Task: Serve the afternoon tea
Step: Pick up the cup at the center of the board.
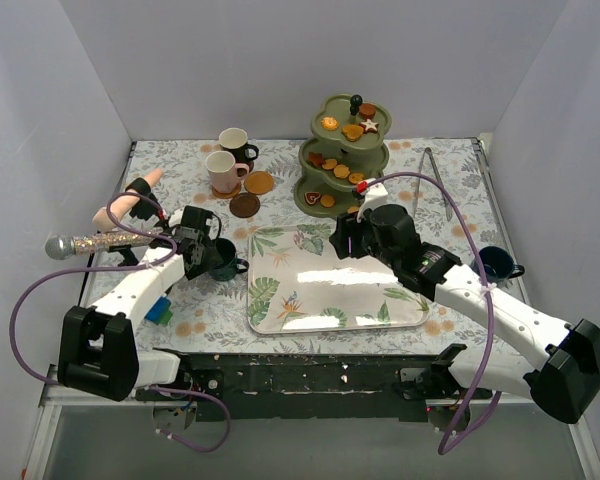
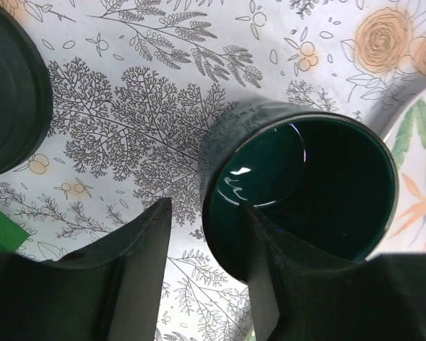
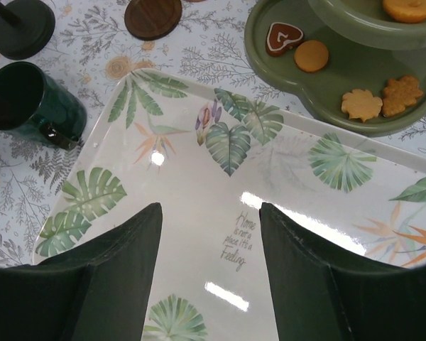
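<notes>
Ceramic mugs (image 1: 221,170) number four, brown coasters (image 1: 244,205) three, tiered stand (image 1: 342,110) one.

Leaf-print tray (image 3: 199,177), small script txt, approx "Home is not a place it's a feeling"

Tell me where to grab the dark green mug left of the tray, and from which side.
Pinch the rim wall of the green mug from above, one finger inside, one outside, on the side away from its handle. It stands upright, mouth open and empty, with a thin wall. The left gripper straddles that wall, jaws open.
</notes>
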